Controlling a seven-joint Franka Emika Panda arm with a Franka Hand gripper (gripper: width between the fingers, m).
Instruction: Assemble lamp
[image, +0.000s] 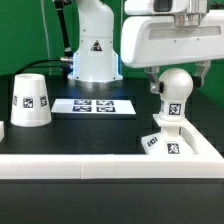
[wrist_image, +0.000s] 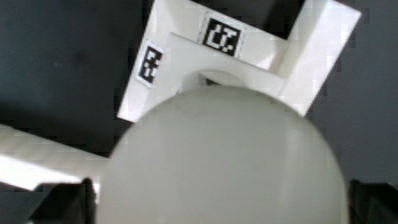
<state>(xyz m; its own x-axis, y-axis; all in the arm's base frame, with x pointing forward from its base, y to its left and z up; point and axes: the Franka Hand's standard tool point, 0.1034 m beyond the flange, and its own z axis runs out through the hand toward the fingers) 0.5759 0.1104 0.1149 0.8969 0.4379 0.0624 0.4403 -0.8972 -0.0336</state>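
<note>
Bulb (wrist_image: 214, 150) white, ball-headed, tagged, upright on square base (image: 165, 143).

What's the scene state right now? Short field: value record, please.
shade: wide end down, at the exterior view's left, apart from the other parts
marker board: flat, between shade and base
base: at the exterior view's right
bulb: upright on base, ball head up
claw: right at bulb head; open
</note>
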